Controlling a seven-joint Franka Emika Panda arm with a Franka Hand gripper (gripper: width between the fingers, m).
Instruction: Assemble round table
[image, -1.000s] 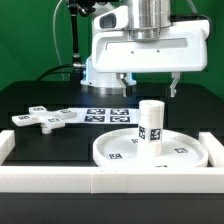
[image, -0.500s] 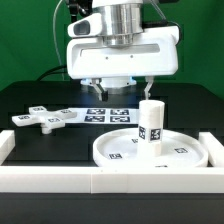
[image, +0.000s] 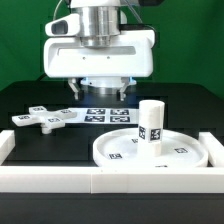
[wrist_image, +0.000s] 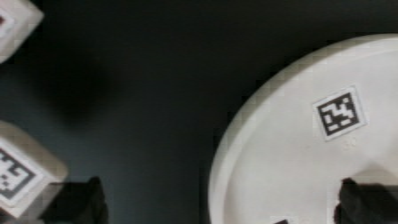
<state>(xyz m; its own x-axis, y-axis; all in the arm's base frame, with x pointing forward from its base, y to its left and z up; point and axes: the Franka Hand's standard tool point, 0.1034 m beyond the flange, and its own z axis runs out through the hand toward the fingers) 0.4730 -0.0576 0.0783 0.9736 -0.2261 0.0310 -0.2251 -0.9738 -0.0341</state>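
Observation:
The white round disc lies flat near the front rail, and the short cylindrical post stands upright on it. The cross-shaped piece lies flat on the black table at the exterior view's left. My gripper hangs open and empty above the table, over the disc's left edge and between the cross piece and the post. In the wrist view the gripper is open, its dark fingertips wide apart. The disc's rim and a tag show there, as do parts of the cross piece.
The marker board lies flat on the table behind my gripper. The long white border rail runs along the front, with ends rising at both sides. A green backdrop stands behind the arm.
My gripper has moved steadily toward the exterior view's left, from above the post to above the disc's left edge. The parts have not moved.

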